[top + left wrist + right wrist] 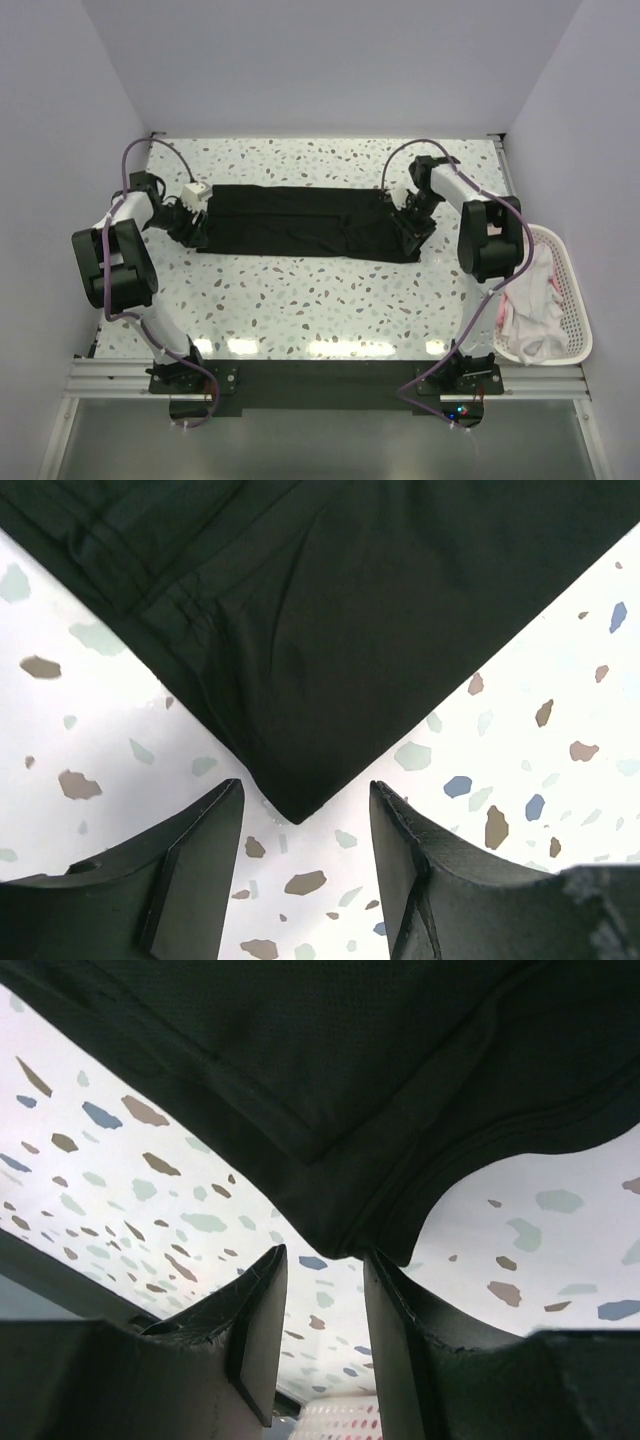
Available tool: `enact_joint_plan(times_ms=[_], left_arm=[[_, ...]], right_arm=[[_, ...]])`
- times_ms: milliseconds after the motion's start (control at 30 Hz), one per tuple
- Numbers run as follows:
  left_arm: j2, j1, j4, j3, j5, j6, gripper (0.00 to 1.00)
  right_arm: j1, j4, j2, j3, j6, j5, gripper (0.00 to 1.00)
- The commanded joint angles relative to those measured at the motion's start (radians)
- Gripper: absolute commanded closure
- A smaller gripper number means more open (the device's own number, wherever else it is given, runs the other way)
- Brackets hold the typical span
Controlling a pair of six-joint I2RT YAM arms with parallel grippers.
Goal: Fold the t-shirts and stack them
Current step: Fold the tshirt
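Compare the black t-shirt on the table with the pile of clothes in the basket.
The black t-shirt is solid dark, while the pile is white with some pink. The black t-shirt lies spread flat in a long band across the table, whereas the pile is crumpled and heaped. The black t-shirt rests directly on the tabletop, but the pile sits inside the basket at the right edge. Both are soft fabric.

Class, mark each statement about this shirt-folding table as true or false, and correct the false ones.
1. The black t-shirt lies spread on the speckled table. True.
2. The left gripper is shut on the shirt. False: its jaws stand open.
3. The white basket stands at the table's left side. False: it is on the right.
4. The basket holds white and pink clothes. True.
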Motion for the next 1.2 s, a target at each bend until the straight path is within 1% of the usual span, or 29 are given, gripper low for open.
enact_joint_plan(times_ms=[0,167,267,300,367,400,433,467,500,533,567,633,667,700,833,933,967,1000,1033,1067,1100,1167], left_arm=[[-0.009,0.001,0.066,-0.019,-0.036,-0.08,0.42],[0.008,-0.001,0.108,-0.049,-0.074,-0.122,0.41],[0.04,-0.001,0.089,-0.044,-0.061,-0.142,0.42],[0.045,-0.002,0.08,-0.047,-0.056,-0.142,0.42],[0.061,-0.001,0.073,-0.053,-0.053,-0.146,0.44],[0.066,-0.001,0.069,-0.053,-0.057,-0.148,0.49],[0.074,-0.001,0.068,-0.052,-0.064,-0.149,0.53],[0.075,-0.001,0.065,-0.05,-0.082,-0.154,0.62],[0.077,-0.001,0.062,-0.05,-0.09,-0.154,0.67],[0.074,-0.001,0.059,-0.05,-0.099,-0.153,0.71],[0.068,-0.001,0.05,-0.05,-0.117,-0.149,0.8],[0.054,-0.001,0.036,-0.05,-0.13,-0.142,0.89],[0.048,-0.001,0.025,-0.053,-0.145,-0.137,0.97],[0.04,0.001,0.019,-0.055,-0.153,-0.134,1.0],[-0.016,0.001,-0.01,-0.085,-0.176,-0.097,1.0],[-0.058,0.001,-0.026,-0.102,-0.166,-0.076,0.99],[-0.069,0.001,-0.026,-0.102,-0.141,-0.07,0.92],[-0.081,0.001,-0.024,-0.101,-0.122,-0.065,0.84],[-0.108,-0.001,-0.023,-0.09,-0.099,-0.051,0.76],[-0.124,-0.001,-0.023,-0.081,-0.047,-0.05,0.65],[-0.151,-0.007,-0.023,-0.067,-0.019,-0.048,0.61],[-0.179,-0.024,-0.012,-0.02,0.048,-0.059,0.56]], right_arm=[[-0.001,0.079,-0.019,-0.028,0.06,0.016,0.6],[-0.004,0.119,0.007,-0.054,0.066,0.048,0.59],[-0.006,0.123,0.024,-0.051,0.07,0.053,0.6],[-0.004,0.123,0.025,-0.051,0.07,0.053,0.6],[-0.006,0.126,0.038,-0.046,0.073,0.056,0.66],[-0.007,0.128,0.038,-0.042,0.074,0.057,0.69],[-0.01,0.126,0.042,-0.038,0.074,0.059,0.77],[-0.009,0.12,0.048,-0.031,0.074,0.062,0.81],[-0.012,0.117,0.051,-0.026,0.071,0.064,0.86],[-0.013,0.112,0.053,-0.023,0.071,0.07,0.94],[-0.015,0.106,0.055,-0.022,0.068,0.073,0.99],[-0.018,0.102,0.045,-0.023,0.059,0.091,1.0],[-0.018,0.091,0.041,-0.029,0.054,0.096,1.0],[-0.019,0.086,0.029,-0.031,0.045,0.102,1.0],[-0.019,0.05,-0.026,-0.063,0.025,0.108,1.0],[-0.018,0.036,-0.065,-0.097,0.019,0.091,1.0],[-0.019,0.021,-0.073,-0.098,0.019,0.073,0.99],[-0.019,0.014,-0.077,-0.097,0.025,0.058,0.83],[-0.019,0.007,-0.091,-0.089,0.027,0.048,0.76],[-0.019,-0.004,-0.102,-0.075,0.033,0.039,0.7],[-0.024,-0.01,-0.11,-0.063,0.043,0.013,0.65],[-0.033,-0.033,-0.137,-0.02,0.054,-0.021,0.64]])
